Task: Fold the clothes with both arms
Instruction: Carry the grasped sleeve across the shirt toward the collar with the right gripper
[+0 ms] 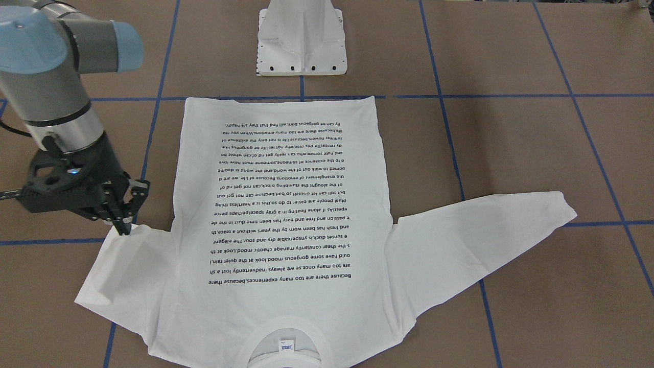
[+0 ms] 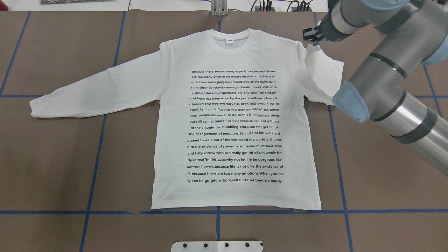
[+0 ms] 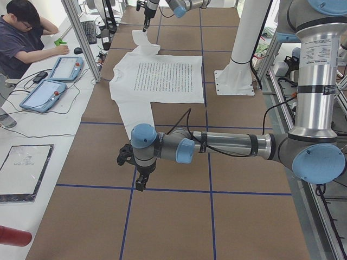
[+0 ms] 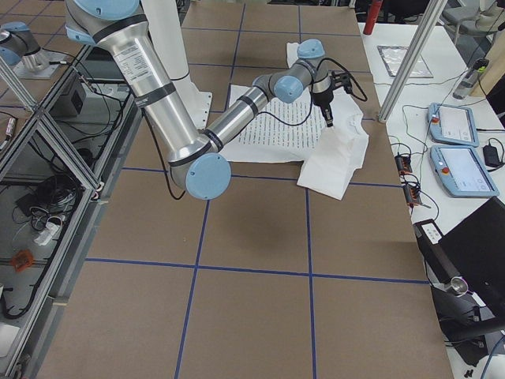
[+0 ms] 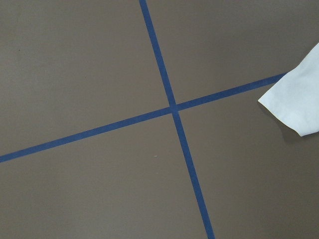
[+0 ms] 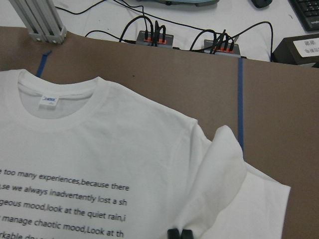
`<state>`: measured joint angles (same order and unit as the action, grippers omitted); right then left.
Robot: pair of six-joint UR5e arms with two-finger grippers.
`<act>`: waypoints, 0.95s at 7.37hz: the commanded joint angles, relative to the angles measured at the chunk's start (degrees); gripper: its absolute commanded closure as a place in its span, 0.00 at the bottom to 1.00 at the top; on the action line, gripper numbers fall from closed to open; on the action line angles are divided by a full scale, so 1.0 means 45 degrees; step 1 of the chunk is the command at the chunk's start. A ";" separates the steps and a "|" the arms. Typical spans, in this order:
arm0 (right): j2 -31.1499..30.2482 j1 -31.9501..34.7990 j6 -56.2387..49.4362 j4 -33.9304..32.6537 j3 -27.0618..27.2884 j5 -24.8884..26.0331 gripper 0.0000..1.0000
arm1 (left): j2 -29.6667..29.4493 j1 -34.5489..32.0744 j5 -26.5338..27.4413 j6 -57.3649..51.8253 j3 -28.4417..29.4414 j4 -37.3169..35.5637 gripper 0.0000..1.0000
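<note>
The white long-sleeved T-shirt [image 2: 238, 115] lies flat on the brown table with its text side up and its collar [image 1: 284, 342] away from the robot. My right gripper [image 1: 124, 227] is shut on the cuff end of one sleeve [image 2: 320, 75]. That sleeve is doubled back toward the shoulder, and its fabric is pinched at my fingertips [image 6: 173, 233]. The other sleeve [image 2: 98, 85] stretches out flat. Its cuff [image 5: 299, 102] shows in the left wrist view. My left gripper [image 3: 141, 183] hangs over bare table beyond that cuff. I cannot tell whether it is open or shut.
The white pedestal [image 1: 301, 46] stands at the shirt's hem side. Blue tape lines [image 5: 172, 107] cross the table. A person [image 3: 24, 38] sits at a side desk with pendants [image 3: 54, 81]. Power strips and cables [image 6: 154, 37] lie past the collar edge.
</note>
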<state>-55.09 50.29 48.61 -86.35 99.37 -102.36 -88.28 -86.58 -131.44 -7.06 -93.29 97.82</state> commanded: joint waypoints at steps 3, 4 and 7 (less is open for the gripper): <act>0.4756 -0.3049 0.2674 0.0415 -0.4400 0.3390 1.00 | -0.0011 0.0001 -0.0029 0.0007 -0.0010 -0.0019 0.00; 0.5090 -0.3051 0.2675 0.1057 -0.4792 0.3527 1.00 | -0.0011 0.0001 -0.0029 0.0007 -0.0010 -0.0019 0.00; 0.6691 -0.3692 0.2675 0.1606 -0.7015 0.4481 1.00 | 0.0009 0.0001 -0.0029 0.0007 -0.0010 -0.0019 0.00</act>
<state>-27.87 35.26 60.62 -80.86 72.39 -84.51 -88.28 -86.57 -131.57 -7.03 -93.34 97.73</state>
